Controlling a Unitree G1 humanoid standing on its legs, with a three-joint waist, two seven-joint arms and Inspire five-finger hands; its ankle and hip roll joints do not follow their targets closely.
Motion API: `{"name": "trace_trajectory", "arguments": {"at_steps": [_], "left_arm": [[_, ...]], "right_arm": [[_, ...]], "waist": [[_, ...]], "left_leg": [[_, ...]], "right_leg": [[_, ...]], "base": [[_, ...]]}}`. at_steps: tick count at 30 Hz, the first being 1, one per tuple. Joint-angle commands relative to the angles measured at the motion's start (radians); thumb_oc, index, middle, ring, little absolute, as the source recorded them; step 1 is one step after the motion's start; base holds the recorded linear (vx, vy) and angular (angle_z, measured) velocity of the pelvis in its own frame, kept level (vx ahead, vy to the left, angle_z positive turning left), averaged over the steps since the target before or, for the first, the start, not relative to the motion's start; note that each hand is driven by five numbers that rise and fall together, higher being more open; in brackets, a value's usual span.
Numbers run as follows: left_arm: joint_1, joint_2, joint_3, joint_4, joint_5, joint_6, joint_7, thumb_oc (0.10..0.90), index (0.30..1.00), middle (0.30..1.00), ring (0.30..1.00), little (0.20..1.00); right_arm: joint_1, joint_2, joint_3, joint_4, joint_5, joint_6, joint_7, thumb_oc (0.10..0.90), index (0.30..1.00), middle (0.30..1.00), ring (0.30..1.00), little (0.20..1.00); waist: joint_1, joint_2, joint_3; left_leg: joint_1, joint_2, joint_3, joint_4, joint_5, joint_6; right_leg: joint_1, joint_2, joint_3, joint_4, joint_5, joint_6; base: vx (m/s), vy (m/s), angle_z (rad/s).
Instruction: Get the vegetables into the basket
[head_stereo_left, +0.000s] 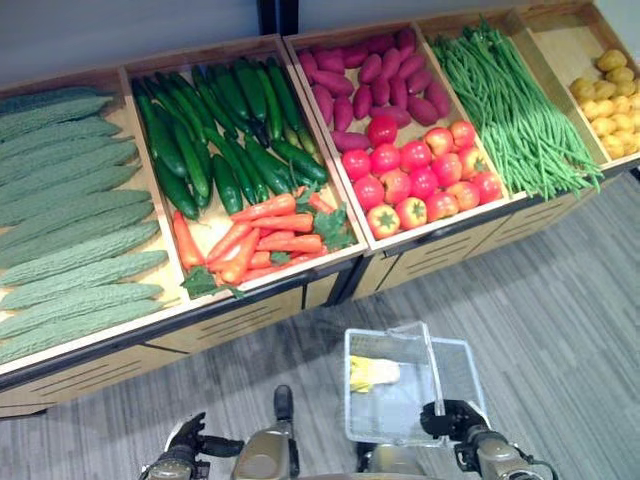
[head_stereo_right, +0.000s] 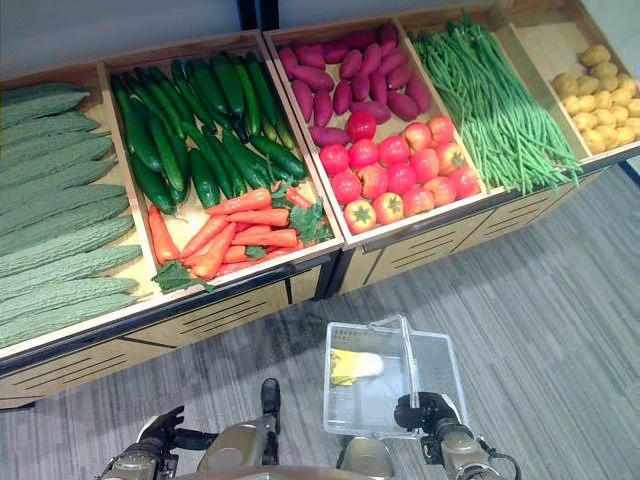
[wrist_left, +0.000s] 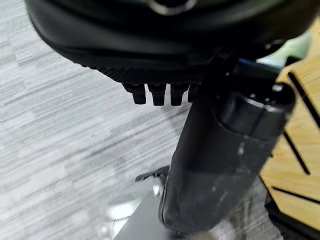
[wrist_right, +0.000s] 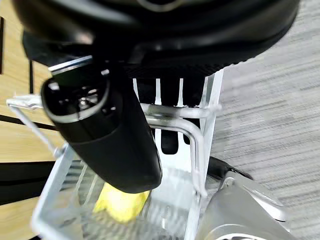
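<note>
The right hand (head_stereo_right: 420, 412) is holding the white wire basket (head_stereo_left: 455, 365) by its handle (wrist_right: 192, 145); in the right wrist view the fingers (wrist_right: 170, 122) are curling round the handle bar, with the thumb in front. The basket is hanging low in front of the robot, above the grey floor (head_stereo_left: 560, 300), and it is already carrying one yellow item (head_stereo_left: 372, 373) at its left end.

The left hand (head_stereo_left: 182, 450) is hanging free at the lower left, holding nothing. In the left wrist view its fingers (wrist_left: 155, 93) are showing as short stubs under the palm, and the hand is reading as open and empty.

The vegetables are lying in the wooden display crates (head_stereo_left: 262, 282) ahead of and above both hands. The carrots (head_stereo_left: 262, 232) are occupying the near end of the second crate, most of them lying across the crate at varied slants. The cucumbers (head_stereo_left: 215, 130) are lying behind them, running front to back. The tomatoes (head_stereo_left: 420, 182) are sitting in the next crate to the right, straight beyond the basket.

Judgement: the free left hand is the picking hand, and the carrots are the nearest stock to it, forward and slightly to its right. A pick here is calling for opened fingers closing across a carrot's long axis
</note>
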Motion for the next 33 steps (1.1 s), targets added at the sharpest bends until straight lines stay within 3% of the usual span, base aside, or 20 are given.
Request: {"name": "trace_trajectory", "arguments": {"at_steps": [1, 5, 8, 10, 12, 14, 20, 25, 33], "left_arm": [[-0.005, 0.014, 0.002, -0.008, 0.025, -0.018, 0.007, 0.900, 1.000, 1.000, 1.000, 1.000], [-0.012, 0.020, 0.001, -0.007, 0.021, -0.016, 0.009, 0.900, 1.000, 1.000, 1.000, 1.000], [-0.022, 0.024, 0.003, -0.003, 0.007, -0.013, 0.014, 0.900, 1.000, 1.000, 1.000, 1.000], [-0.023, 0.024, 0.007, 0.015, 0.008, -0.012, 0.016, 0.900, 1.000, 1.000, 1.000, 1.000], [-0.019, 0.024, 0.008, 0.019, 0.011, -0.012, 0.012, 0.900, 1.000, 1.000, 1.000, 1.000], [0.004, 0.017, 0.037, 0.044, 0.006, -0.002, 0.002, 0.900, 1.000, 1.000, 1.000, 1.000], [0.022, -0.001, 0.043, 0.060, 0.004, 0.006, -0.013, 0.900, 1.000, 1.000, 1.000, 1.000], [0.028, -0.020, 0.038, 0.057, 0.004, 0.016, -0.006, 0.900, 1.000, 1.000, 1.000, 1.000], [0.050, -0.016, 0.069, 0.085, 0.031, 0.035, 0.022, 0.900, 1.000, 1.000, 1.000, 1.000]], "right_arm": [[0.014, -0.066, 0.022, -0.014, -0.024, -0.022, -0.016, 0.400, 0.300, 0.300, 0.300, 0.300], [0.003, -0.066, 0.024, -0.016, -0.015, -0.025, -0.019, 0.400, 0.300, 0.300, 0.300, 0.300], [-0.009, -0.068, 0.021, -0.015, -0.008, -0.026, -0.024, 0.400, 0.300, 0.300, 0.300, 0.300], [-0.001, -0.067, 0.017, -0.024, -0.007, -0.024, -0.020, 0.400, 0.300, 0.300, 0.300, 0.300], [0.008, -0.065, 0.012, -0.018, -0.008, -0.022, -0.017, 0.400, 0.300, 0.300, 0.300, 0.300], [0.023, -0.067, 0.003, 0.012, -0.015, -0.015, -0.005, 0.400, 0.300, 0.300, 0.300, 0.300], [0.033, -0.100, -0.010, 0.038, -0.021, -0.012, -0.009, 0.400, 0.300, 0.300, 0.300, 0.300], [0.070, -0.135, -0.054, 0.081, -0.036, 0.001, -0.031, 0.400, 0.300, 0.300, 0.300, 0.300], [0.109, -0.185, -0.120, 0.144, -0.091, 0.027, -0.075, 0.400, 0.300, 0.300, 0.300, 0.300]], "waist": [[0.010, -0.002, -0.008], [0.000, 0.018, 0.004], [-0.012, 0.031, 0.015], [-0.032, 0.025, 0.019], [-0.033, 0.022, 0.015], [-0.020, 0.026, -0.018], [-0.022, 0.047, -0.044], [-0.036, 0.060, -0.060], [-0.043, 0.067, -0.095]], "left_leg": [[-0.031, 0.025, 0.029, 0.115, -0.078, -0.023], [-0.003, 0.027, -0.007, 0.111, -0.085, -0.022], [0.034, 0.042, -0.041, 0.103, -0.094, -0.051], [0.051, 0.062, -0.084, 0.133, -0.122, -0.080], [0.050, 0.066, -0.099, 0.145, -0.128, -0.088], [0.064, 0.104, -0.117, 0.124, -0.104, -0.112], [0.061, 0.161, -0.127, 0.084, -0.036, -0.150], [0.068, 0.175, -0.091, 0.061, 0.000, -0.166], [0.124, 0.172, -0.061, -0.012, -0.008, -0.169]], "right_leg": [[-0.091, -0.072, 0.055, 0.070, 0.284, 0.085], [-0.158, -0.045, 0.097, 0.137, 0.272, 0.066], [-0.204, -0.082, 0.083, 0.020, 0.246, 0.060], [-0.213, -0.098, 0.140, -0.062, 0.263, 0.074], [-0.196, -0.088, 0.156, -0.070, 0.230, 0.072], [-0.153, -0.044, 0.110, -0.100, 0.181, 0.049], [-0.111, 0.009, 0.065, -0.140, 0.156, 0.022], [-0.066, 0.016, 0.013, -0.175, 0.154, 0.014], [-0.028, 0.013, 0.003, -0.218, 0.169, 0.025]], "base": [[0.03, 0.078, 0.02], [0.10, 0.010, 0.19], [0.17, -0.166, 0.43], [0.21, -0.340, 0.68], [0.14, -0.250, 0.73], [0.13, -0.380, 0.75], [0.05, -0.241, 0.17], [0.01, -0.105, 0.32], [0.02, -0.001, 0.08]]}}
